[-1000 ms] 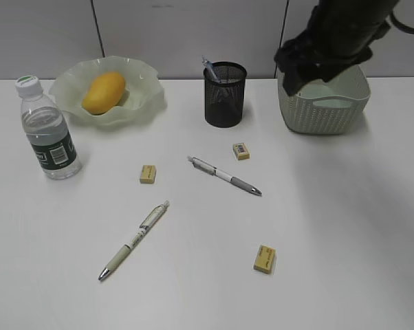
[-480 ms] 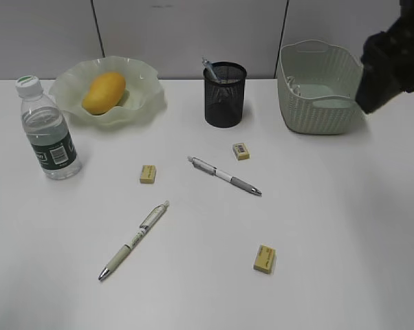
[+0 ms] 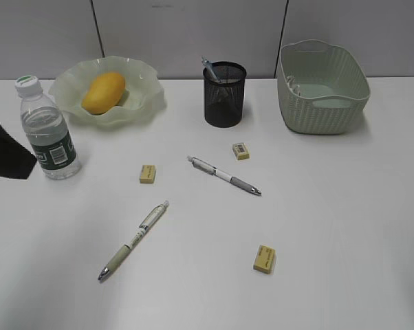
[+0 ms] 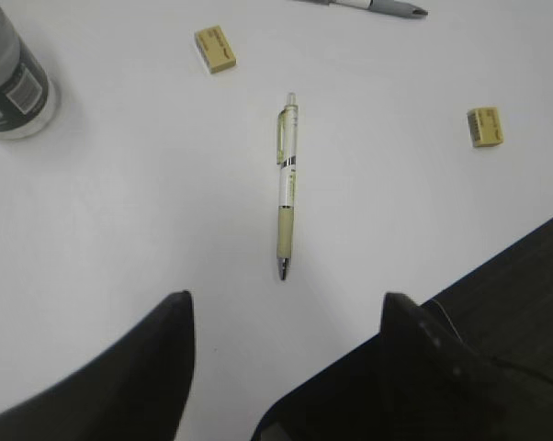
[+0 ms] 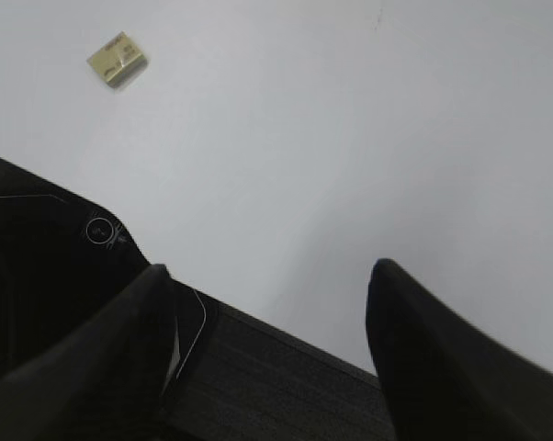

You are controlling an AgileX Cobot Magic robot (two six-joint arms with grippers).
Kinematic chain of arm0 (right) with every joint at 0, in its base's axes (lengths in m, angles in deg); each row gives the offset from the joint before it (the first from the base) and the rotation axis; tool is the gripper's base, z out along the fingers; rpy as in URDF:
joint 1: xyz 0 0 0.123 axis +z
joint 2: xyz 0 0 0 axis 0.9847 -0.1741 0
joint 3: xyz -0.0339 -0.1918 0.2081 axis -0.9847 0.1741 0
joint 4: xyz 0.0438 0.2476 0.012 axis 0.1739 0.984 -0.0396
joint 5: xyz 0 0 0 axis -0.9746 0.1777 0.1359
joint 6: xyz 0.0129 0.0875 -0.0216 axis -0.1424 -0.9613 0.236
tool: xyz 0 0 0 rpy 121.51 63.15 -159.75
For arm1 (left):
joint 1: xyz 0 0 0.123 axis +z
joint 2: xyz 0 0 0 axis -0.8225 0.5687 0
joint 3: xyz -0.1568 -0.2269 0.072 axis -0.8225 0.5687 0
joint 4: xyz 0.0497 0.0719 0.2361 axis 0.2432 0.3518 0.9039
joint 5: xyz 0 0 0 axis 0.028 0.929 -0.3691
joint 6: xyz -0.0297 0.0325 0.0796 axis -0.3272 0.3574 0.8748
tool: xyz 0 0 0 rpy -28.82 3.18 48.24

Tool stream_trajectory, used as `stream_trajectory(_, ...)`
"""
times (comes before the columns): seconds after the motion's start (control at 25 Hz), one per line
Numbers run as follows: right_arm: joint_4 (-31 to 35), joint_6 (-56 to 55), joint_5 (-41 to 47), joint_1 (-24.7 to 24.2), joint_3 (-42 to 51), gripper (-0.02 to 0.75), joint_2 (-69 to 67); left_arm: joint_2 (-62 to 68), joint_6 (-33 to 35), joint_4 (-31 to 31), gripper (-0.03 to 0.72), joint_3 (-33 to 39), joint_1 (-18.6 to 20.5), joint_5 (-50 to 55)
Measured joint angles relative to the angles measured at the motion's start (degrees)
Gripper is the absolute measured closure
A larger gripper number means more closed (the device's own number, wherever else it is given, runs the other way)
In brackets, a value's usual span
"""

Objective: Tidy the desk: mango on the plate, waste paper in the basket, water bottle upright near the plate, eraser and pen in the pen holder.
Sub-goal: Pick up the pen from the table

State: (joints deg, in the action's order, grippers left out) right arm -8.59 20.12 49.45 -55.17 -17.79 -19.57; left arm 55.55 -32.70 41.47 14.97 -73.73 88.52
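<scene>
Both hands hang released and empty above the white table, the left hand over a pale pen, while the mango lies on the plate, the water bottle stands upright nearby, and three erasers lie loose.
</scene>
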Motion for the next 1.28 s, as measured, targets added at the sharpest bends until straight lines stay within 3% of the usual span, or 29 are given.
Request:
stream_trajectory(0.16,-0.1,0.0,-0.1,0.0,7.2,0.219,10.7,6.2,2.1,-0.3,0.207,-1.2,-1.5,-1.0)
stream_trajectory(0.48,-0.2,0.0,-0.1,0.0,16.5,0.219,32.7,15.4,2.9,2.1,0.207,-1.2,-11.6,-7.3)
stream_trajectory(0.76,-0.1,0.0,-0.3,0.0,20.7,0.229,44.6,26.5,2.9,2.4,0.206,-1.3,-12.7,-9.7)
stream_trajectory(1.0,-0.1,0.0,-0.6,0.0,20.7,0.237,46.0,35.5,1.9,2.8,0.205,-5.2,-13.4,-11.1)
stream_trajectory(1.28,-0.1,0.0,-1.0,0.0,20.7,0.237,46.0,45.2,-7.8,14.5,0.205,-13.9,-17.5,-9.2)
